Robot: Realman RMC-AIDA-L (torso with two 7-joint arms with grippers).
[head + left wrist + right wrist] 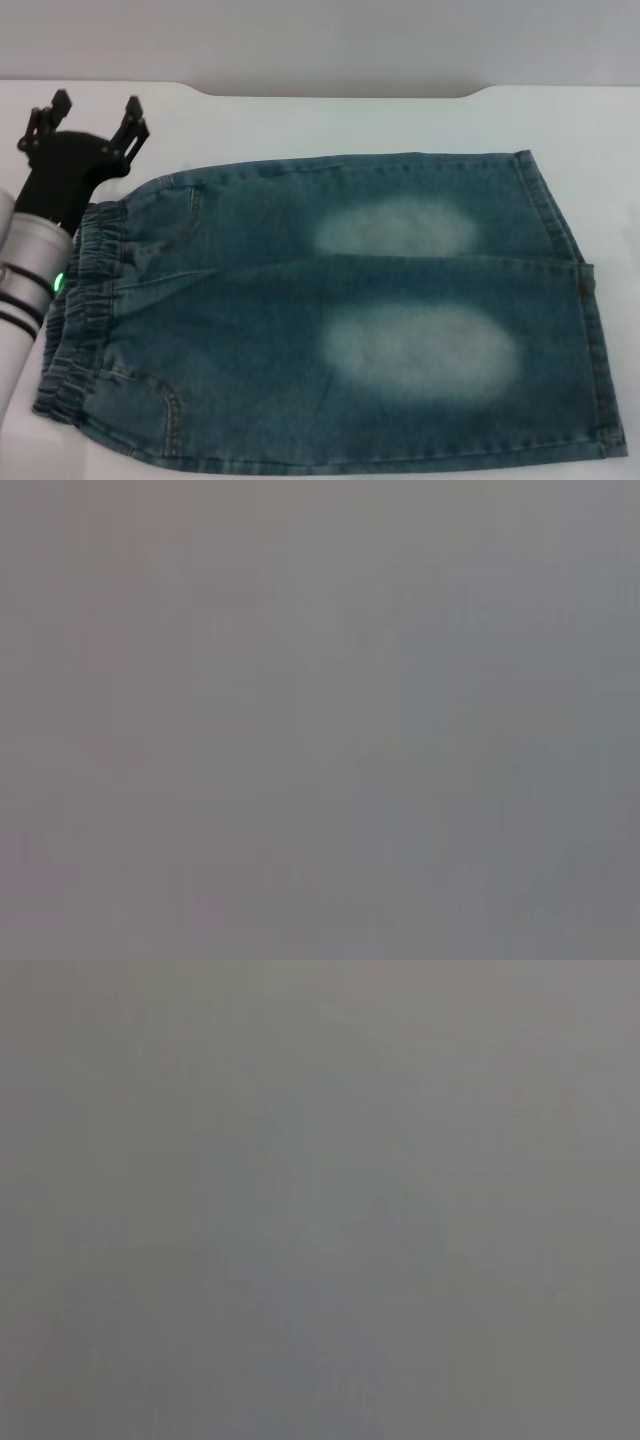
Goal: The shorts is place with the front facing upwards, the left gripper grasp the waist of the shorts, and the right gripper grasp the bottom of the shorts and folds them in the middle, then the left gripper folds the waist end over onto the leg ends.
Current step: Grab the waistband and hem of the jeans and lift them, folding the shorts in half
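Denim shorts (330,310): flat on the white table (560,120) — ruffled waist of the shorts (80,300) at left, hems at right.
Left gripper (92,115): upper left, fingers spread, holding nothing — beside the waist.

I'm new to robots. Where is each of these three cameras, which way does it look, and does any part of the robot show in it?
Head view: from the robot's head, looking forward and down at the denim shorts on the white table; the left end effector, fingers spread, shows near the waist of the shorts.
Left wrist view: on the left arm; only flat grey, no robot part.
Right wrist view: on the right arm; flat grey too.
Shared: both wrist views show only featureless grey.
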